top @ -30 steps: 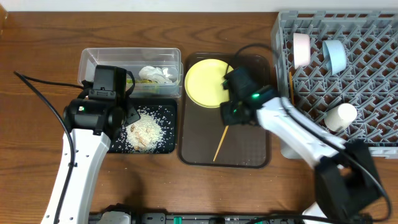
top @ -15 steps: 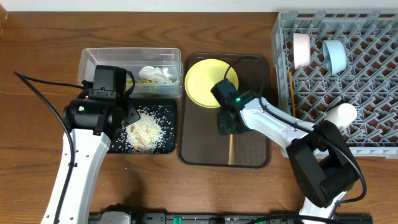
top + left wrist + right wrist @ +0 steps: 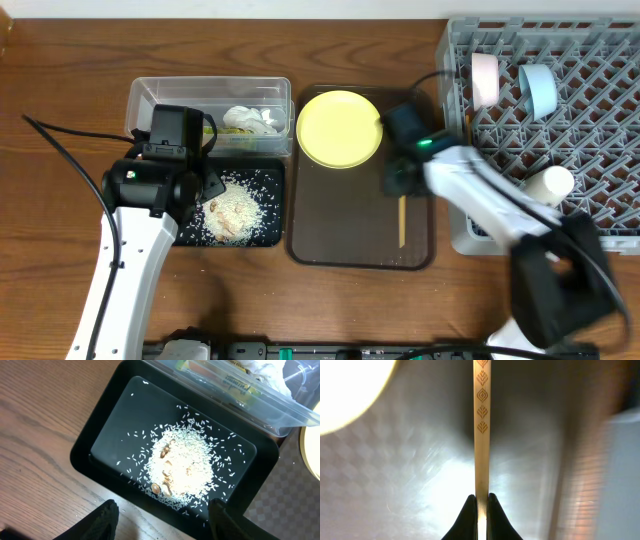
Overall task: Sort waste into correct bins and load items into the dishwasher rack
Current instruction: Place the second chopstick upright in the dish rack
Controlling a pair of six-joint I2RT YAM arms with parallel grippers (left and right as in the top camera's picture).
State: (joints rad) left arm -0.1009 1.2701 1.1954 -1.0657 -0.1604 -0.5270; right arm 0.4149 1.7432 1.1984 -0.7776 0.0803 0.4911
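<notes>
Currently my right end effector (image 3: 481, 499) pinches a chopstick (image 3: 481, 425), yellow plate (image 3: 347, 390) ahead-left; my left end effector (image 3: 162, 520) hangs spread, black tray (image 3: 107, 420) ahead.

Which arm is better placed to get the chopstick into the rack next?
Right. The right gripper is shut on the chopstick over the brown tray, beside the dishwasher rack. The left gripper hangs open over the black tray, far from it.
</notes>
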